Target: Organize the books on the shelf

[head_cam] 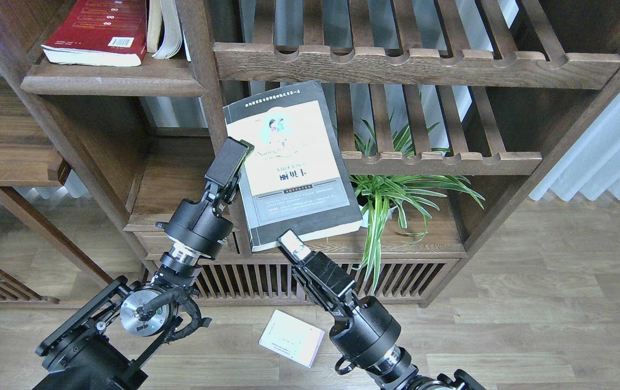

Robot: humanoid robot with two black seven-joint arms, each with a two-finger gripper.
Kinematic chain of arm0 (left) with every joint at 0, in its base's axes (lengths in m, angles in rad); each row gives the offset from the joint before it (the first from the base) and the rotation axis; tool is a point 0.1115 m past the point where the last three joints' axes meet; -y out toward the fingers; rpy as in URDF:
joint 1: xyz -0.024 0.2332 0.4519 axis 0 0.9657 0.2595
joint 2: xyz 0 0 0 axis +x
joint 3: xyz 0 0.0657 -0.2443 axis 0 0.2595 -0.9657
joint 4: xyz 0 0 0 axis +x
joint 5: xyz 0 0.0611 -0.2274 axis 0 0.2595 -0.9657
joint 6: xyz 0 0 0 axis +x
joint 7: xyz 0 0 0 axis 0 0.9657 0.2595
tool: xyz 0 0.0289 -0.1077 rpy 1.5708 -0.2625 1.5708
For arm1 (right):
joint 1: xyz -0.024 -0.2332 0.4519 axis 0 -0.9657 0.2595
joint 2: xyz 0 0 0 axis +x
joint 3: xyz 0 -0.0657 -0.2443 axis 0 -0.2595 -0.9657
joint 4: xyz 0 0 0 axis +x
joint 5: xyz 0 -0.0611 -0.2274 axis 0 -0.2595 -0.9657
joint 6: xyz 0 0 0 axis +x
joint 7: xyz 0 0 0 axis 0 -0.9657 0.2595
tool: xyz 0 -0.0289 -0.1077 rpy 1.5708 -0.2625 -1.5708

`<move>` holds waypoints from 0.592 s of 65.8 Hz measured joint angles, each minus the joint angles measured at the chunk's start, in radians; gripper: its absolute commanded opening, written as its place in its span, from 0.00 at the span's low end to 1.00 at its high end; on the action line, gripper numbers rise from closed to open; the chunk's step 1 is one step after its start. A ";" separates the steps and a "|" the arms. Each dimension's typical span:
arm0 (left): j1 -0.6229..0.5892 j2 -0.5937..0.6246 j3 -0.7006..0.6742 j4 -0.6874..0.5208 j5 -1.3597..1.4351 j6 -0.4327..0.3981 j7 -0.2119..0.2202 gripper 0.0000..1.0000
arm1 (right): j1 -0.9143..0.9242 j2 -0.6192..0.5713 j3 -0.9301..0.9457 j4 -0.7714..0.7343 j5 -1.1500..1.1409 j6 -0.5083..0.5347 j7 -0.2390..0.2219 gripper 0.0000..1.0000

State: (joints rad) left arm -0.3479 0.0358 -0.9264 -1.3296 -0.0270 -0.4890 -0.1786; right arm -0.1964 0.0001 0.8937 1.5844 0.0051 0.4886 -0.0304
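In front of the bookcase upright, at mid-frame, a thick grey-and-cream book [292,162] is held up in the air, cover facing the camera, tilted slightly with its top leaning left. The left gripper [228,162] is pressed against the book's left edge; one broad black finger is seen on the cover side, the other is hidden, so the grip is taken as closed on the book. The right gripper [292,245] is touching the book's bottom edge near the lower-left corner; its fingers cannot be told apart, so its opening cannot be judged.

The solid dark-brown shelf [115,84] is seen upper left, with a rounded front edge. A red book [98,32] is lying flat on it, barcode up. Just right of it, pale book pages [163,30] are seen standing against the upright.

A thin white paperback [292,338] is lying on the wood floor [532,303] between the two arms, apart from the bookcase.

Slatted racks with notched rails [418,65] are at upper right. A green spider plant [396,189] is seated behind and right of the held book, on the lower board.
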 measured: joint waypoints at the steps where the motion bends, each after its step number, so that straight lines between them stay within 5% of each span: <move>1: -0.001 0.003 -0.005 0.000 0.000 0.000 0.001 0.00 | 0.000 0.000 0.001 0.000 -0.002 0.000 0.000 0.92; 19: -0.098 0.103 -0.158 -0.032 0.006 0.001 0.117 0.00 | 0.002 0.000 0.028 -0.005 -0.008 0.000 0.001 0.93; 39: -0.258 0.323 -0.300 -0.050 0.002 0.001 0.130 0.01 | 0.003 0.000 0.037 -0.022 -0.007 0.000 0.001 0.94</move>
State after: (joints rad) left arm -0.6058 0.3587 -1.2269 -1.3793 -0.0254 -0.4885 -0.0490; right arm -0.1933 0.0000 0.9304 1.5627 -0.0016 0.4886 -0.0290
